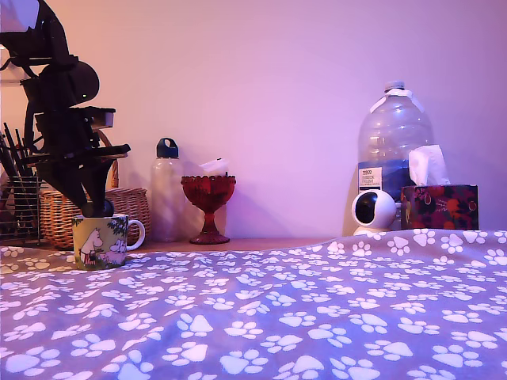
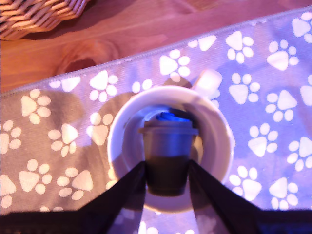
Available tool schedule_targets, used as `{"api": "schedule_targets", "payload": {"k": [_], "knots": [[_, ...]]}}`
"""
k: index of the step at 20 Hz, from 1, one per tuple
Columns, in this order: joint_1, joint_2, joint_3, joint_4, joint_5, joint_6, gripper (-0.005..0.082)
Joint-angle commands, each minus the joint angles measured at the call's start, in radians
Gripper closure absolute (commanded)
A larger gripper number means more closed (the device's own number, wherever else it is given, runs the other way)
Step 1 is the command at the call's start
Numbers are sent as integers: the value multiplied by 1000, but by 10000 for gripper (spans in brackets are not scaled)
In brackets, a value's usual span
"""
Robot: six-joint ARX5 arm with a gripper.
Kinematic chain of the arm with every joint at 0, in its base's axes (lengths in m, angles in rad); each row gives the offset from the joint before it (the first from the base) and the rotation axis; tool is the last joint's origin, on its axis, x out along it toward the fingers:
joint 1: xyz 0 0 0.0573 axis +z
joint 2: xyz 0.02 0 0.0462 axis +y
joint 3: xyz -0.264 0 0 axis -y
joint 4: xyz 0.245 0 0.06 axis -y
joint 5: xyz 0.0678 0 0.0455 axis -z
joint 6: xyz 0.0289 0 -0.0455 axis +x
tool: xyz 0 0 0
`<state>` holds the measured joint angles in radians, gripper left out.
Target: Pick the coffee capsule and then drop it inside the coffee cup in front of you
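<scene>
Paw-print cloth covers wooden table; pale wall behind.

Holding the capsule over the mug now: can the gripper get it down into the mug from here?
Probably yes. In the wrist view the gripper holds the capsule right above the mug opening, with nothing across the rim. In the exterior view it hangs just over the mug, clear of the basket behind.

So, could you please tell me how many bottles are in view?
2: a small bottle with a dark cap beside the red goblet, and a large water bottle behind the tissue box. Others could be hidden.
</scene>
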<state>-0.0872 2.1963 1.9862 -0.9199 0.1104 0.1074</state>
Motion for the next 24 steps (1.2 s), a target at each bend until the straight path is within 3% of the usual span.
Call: {"api": "schedule_targets", "payload": {"k": [1, 6, 7, 9, 10, 20, 22, 24], "knots": [[7, 35, 6, 3, 0, -3, 554], [12, 35, 6, 4, 0, -3, 529], [14, 35, 6, 4, 1, -3, 432], [15, 35, 6, 0, -5, -2, 114], [15, 35, 6, -1, -9, -1, 46], [15, 34, 6, -47, -7, 5, 55], [15, 29, 6, -62, -7, 5, 134], [14, 16, 6, -68, -7, 4, 334]]}}
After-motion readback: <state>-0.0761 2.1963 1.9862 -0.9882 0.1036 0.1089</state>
